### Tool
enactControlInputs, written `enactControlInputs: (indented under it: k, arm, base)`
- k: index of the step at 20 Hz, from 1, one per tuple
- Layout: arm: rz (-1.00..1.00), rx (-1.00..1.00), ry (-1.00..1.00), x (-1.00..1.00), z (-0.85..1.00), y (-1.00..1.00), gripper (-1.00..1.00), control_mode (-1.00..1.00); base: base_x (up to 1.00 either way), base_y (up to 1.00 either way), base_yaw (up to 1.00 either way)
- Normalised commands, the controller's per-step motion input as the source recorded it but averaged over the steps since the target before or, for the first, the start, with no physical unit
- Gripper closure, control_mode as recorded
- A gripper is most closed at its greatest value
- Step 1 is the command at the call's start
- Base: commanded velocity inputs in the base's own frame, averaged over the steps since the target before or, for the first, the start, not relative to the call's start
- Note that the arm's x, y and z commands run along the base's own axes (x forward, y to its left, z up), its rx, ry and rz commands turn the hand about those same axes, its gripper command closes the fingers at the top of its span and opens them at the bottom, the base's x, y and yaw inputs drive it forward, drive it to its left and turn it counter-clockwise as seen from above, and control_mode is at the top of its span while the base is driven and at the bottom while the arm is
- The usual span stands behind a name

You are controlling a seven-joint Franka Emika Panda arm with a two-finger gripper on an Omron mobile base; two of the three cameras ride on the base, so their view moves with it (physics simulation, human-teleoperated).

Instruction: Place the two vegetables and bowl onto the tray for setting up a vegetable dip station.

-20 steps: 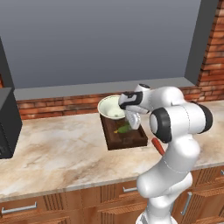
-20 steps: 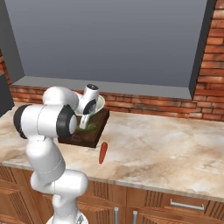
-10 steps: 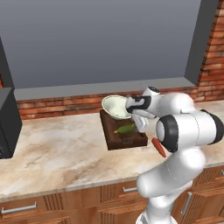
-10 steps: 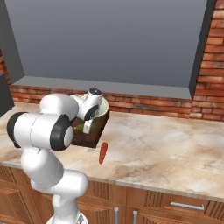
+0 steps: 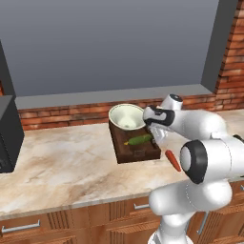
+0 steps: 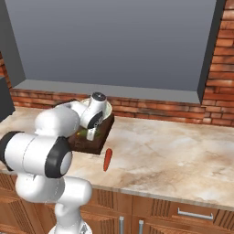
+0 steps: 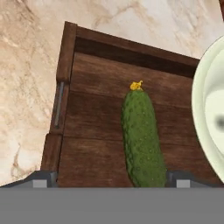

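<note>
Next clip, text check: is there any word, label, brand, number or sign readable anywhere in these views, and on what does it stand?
None: no text, label, brand, number or sign is readable in any view.
The tray, cucumber, bowl, carrot and countertop all carry plain surfaces with no markings.

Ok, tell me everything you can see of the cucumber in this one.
The cucumber is short, dark green and bumpy-skinned, with a small yellow flower remnant at one end. It lies flat on the dark wooden tray, beside the pale bowl without visibly touching it. The open gripper hovers over it, fingertips either side of its near end, not gripping.
</note>
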Motion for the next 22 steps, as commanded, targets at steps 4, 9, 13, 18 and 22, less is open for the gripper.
enactControlInputs:
  k: [4, 9, 13, 18, 22]
  arm:
    - [-0.15, 0.0, 0.0, -0.02, 0.62, 0.0, -1.0, -1.0]
    - [-0.25, 0.0, 0.0, -0.09, 0.4, -0.01, -1.0, -1.0]
    - [-0.31, 0.0, 0.0, -0.16, 0.07, -0.15, -1.0, -1.0]
    - [-0.31, 0.0, 0.0, -0.21, 0.0, -0.11, -1.0, -1.0]
    - [-0.29, 0.0, 0.0, -0.21, 0.0, -0.05, -1.0, -1.0]
  base:
    - [0.0, 0.0, 0.0]
    - [0.0, 0.0, 0.0]
    - [0.0, 0.0, 0.0]
    - [0.0, 0.0, 0.0]
    - [0.0, 0.0, 0.0]
